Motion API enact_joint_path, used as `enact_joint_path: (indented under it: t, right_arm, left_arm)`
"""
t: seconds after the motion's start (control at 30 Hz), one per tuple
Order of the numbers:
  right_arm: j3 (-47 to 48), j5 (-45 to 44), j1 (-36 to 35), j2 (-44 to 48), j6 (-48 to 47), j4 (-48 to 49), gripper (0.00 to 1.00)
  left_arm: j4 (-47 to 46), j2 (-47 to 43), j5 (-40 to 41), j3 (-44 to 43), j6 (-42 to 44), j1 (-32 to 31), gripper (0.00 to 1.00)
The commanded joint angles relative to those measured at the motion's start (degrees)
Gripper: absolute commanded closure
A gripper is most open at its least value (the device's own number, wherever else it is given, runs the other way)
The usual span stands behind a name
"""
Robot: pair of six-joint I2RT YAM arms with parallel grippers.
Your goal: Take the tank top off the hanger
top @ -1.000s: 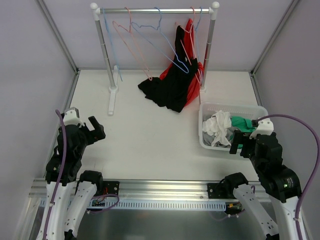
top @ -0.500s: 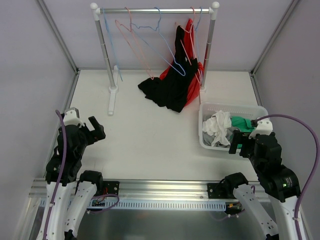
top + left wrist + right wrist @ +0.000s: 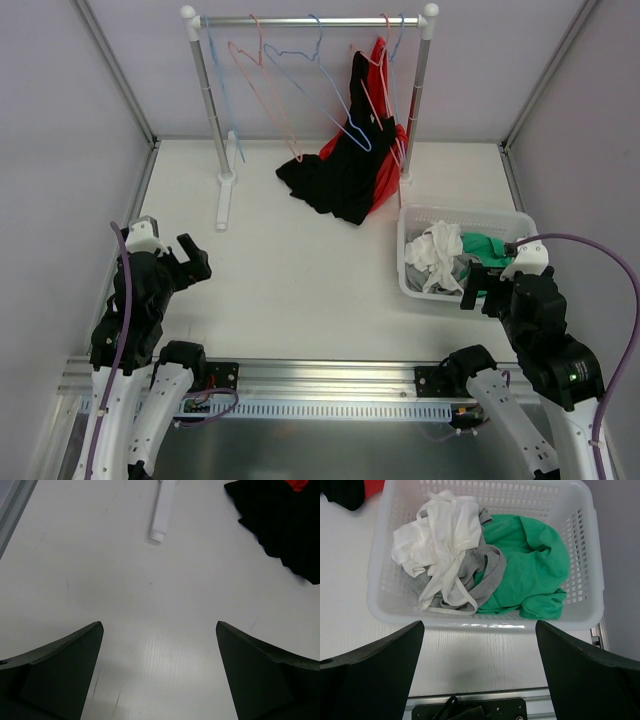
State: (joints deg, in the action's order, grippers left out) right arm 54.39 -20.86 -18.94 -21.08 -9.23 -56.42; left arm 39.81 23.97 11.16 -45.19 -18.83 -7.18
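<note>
Over the last second almost nothing moved: only the empty hangers swayed a little on the rack, and the right gripper shifted slightly. The black tank top hung at the far right of the rack, its hem trailing on the table, beside a red garment; whether it sat on a hanger was unclear. The left gripper and right gripper were both spread wide, holding nothing, and the basket held white, grey and green clothes.
</note>
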Motion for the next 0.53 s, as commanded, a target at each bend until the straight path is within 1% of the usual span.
enact_joint_path:
  t: [0.0, 0.5]
  right_arm:
    - [1.68, -1.99, -0.57, 0.6, -1.22, 0.0, 0.0]
    - [1.95, -1.55, -1.19, -0.01, -1.49, -0.26, 0.0]
  left_arm:
    - [-0.44, -0.76, 0.62, 0.19, 0.63, -0.55, 0.01]
    - [-0.61, -1.82, 1.06, 0.63, 0.81, -0.91, 0.01]
